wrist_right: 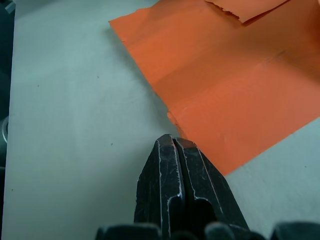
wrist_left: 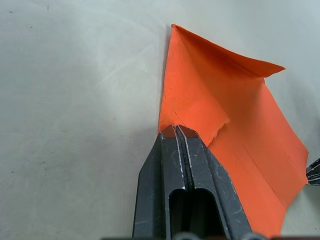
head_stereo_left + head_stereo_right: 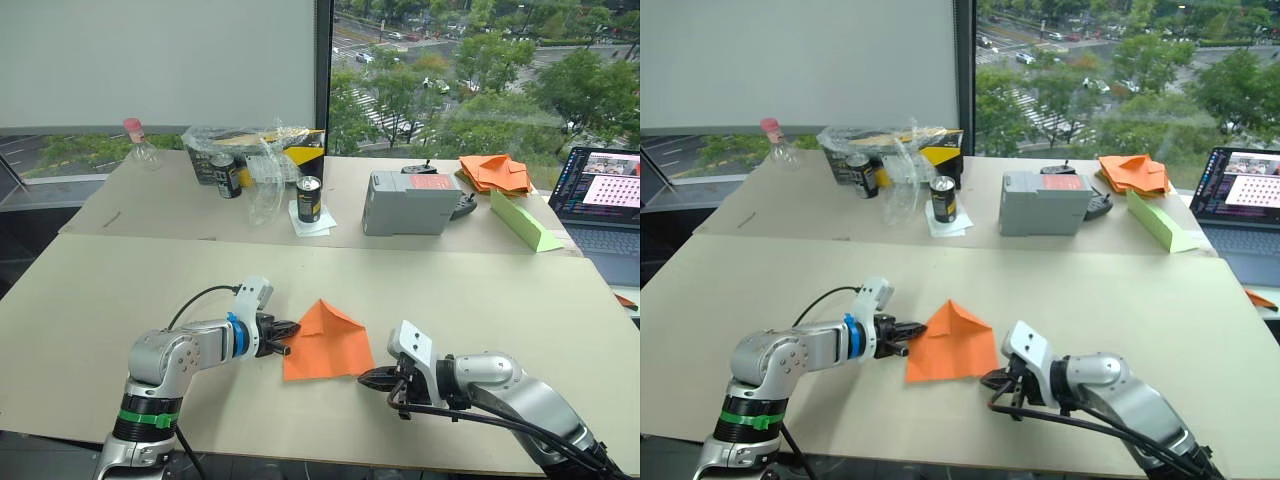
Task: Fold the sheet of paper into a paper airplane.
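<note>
- Nearest the camera, the right gripper (image 3: 366, 378) has its jaws clenched on nothing, tips just off the near edge of the sheet of paper (image 3: 325, 345).
- Left gripper (image 3: 287, 327), jaws closed, touches the sheet's left edge; whether it pinches paper, I cannot tell.
- On the worktop (image 3: 480, 300) between them, the sheet has a pointed top and raised flap; early folds look done, while wings and fin remain.

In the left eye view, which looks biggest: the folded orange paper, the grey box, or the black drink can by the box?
1. Grey box
2. Folded orange paper, close in apparent size and nearer the camera, so unsure
3. Black drink can
</note>
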Controlling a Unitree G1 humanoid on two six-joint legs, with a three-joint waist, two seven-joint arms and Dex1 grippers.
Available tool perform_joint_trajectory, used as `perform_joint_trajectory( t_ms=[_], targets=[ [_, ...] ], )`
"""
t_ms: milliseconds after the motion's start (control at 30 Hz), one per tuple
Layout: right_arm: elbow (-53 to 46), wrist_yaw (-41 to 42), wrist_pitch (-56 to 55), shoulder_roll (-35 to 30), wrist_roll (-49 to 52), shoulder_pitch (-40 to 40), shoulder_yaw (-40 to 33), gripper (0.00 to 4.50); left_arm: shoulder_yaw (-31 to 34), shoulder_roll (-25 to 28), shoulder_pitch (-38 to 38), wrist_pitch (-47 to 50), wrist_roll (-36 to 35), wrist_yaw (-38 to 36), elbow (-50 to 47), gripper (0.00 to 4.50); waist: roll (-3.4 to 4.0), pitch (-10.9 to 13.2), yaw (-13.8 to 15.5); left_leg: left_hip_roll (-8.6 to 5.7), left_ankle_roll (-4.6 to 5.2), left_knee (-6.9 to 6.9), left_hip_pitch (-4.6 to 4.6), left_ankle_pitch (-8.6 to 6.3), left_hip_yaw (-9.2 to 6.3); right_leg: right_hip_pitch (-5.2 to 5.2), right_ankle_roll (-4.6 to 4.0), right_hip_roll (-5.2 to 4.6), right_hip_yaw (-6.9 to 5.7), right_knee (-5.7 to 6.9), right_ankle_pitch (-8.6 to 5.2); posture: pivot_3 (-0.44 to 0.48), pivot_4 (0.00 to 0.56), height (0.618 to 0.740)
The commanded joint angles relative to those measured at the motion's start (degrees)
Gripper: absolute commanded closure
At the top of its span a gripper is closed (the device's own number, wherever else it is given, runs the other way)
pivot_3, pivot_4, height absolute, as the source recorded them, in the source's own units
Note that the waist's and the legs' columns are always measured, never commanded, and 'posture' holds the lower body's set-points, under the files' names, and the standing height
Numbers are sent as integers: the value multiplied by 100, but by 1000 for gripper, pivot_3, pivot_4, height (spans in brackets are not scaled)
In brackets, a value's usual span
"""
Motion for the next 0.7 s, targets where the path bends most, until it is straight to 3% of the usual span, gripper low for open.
perform_joint_trajectory(
  t_ms=[33, 233, 433, 700],
  targets=[
    [-290, 172, 249, -97, 442, -21, -360, 4450, -40, 58, 27, 58, 106, 60, 102, 4500, 0, 0, 4, 0, 0, 0, 0, 0, 0, 0, 0, 0, 0, 0, 0, 0, 150, 740],
    [-573, 356, 350, -295, 773, -120, -576, 4450, -28, 51, 28, 61, 102, 58, 120, 4500, 0, 0, 6, 0, 1, 0, -1, -1, 0, 0, 0, 0, 0, -1, 0, 0, 150, 740],
    [-583, 319, -521, -448, 141, -53, -391, 2546, -26, 38, 8, 52, 102, 55, 148, 4500, -1, 0, 10, 0, 1, 0, -1, -1, 1, 0, 0, 0, 0, -2, 0, 0, 150, 740],
    [-84, 156, -2695, -444, -1241, 84, -93, 2546, -31, 51, -3, 38, 112, 39, 184, 4500, 0, 0, 12, 0, 1, 0, -1, -1, 2, 0, 1, 0, 0, -2, -1, 0, 150, 740]
  ],
)
